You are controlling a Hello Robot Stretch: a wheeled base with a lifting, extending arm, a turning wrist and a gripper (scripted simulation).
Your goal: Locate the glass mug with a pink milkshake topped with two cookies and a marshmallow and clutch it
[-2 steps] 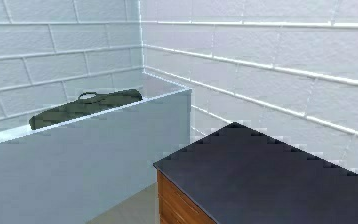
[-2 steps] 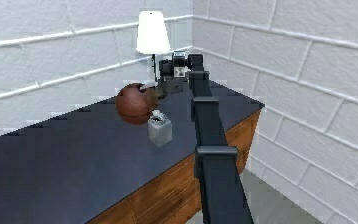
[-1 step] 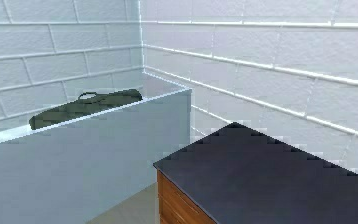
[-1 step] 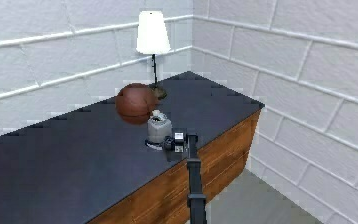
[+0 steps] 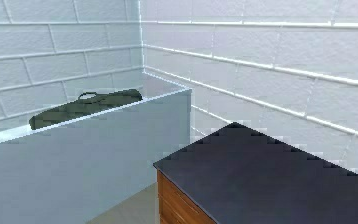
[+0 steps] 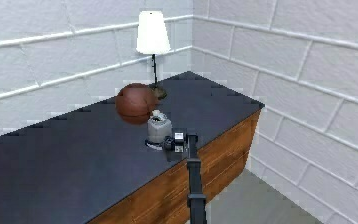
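One gripper (image 6: 169, 141): sits at the far end of the dark arm (image 6: 195, 190), above the cabinet top. I cannot tell whether the gripper holds anything.
Task's thing: the milkshake mug is not in view. No pink can be made out.
Handling, as a judgement: a filled glass mug would be stiff, smooth, fairly heavy and breakable, with loose toppings. It is best taken around the body below the rim and kept upright.
Risk: the brown ball (image 6: 137, 102) sits just behind the gripper and could roll if nudged.
Counts on the cabinet: one ball, one lamp (image 6: 153, 35) with a white shade.
Counts ahead: one dark green bag (image 5: 87, 105) lying in one pale blue-grey box (image 5: 87, 165).
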